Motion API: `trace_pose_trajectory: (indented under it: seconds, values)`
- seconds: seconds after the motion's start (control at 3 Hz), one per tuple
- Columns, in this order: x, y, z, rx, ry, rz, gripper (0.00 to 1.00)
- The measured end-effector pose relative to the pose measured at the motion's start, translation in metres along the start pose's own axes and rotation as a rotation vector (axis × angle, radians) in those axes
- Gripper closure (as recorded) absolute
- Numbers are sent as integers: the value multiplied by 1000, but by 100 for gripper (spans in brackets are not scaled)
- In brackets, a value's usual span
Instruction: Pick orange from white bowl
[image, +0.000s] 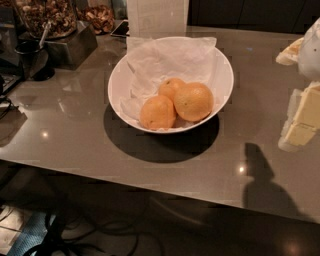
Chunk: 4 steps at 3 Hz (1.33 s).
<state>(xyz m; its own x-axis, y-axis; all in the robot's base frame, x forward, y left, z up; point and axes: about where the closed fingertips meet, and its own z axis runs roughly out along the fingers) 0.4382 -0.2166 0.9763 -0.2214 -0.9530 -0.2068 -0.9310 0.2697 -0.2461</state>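
Spotting the orange (193, 101), dull and dimpled, wedged against two smaller oranges (157, 112) at the near side of the glossy white bowl (116, 75); cradled on crumpled paper (170, 60), so no rolling; off right over the smooth worktop (75, 130), well apart, the gripper (302, 120); fully open.

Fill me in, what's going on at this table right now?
The robot's gripper is at the right edge of the view, over the glossy grey table and apart from the wide white bowl lined with crumpled white paper. The largest dimpled orange lies in the bowl, front right, touching two smaller oranges. It has not yet been picked.
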Motion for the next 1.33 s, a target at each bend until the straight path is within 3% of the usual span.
trace_pose_trajectory:
  seconds: [0.33, 0.67, 1.0, 1.33]
  values:
    - [0, 0, 0, 0, 0, 0, 0]
    - [-14, -12, 3, 11, -71, 5, 0]
    - [-51, -37, 16, -3, -215, 12, 0]
    - [-90, -50, 41, -88, -308, 10, 0]
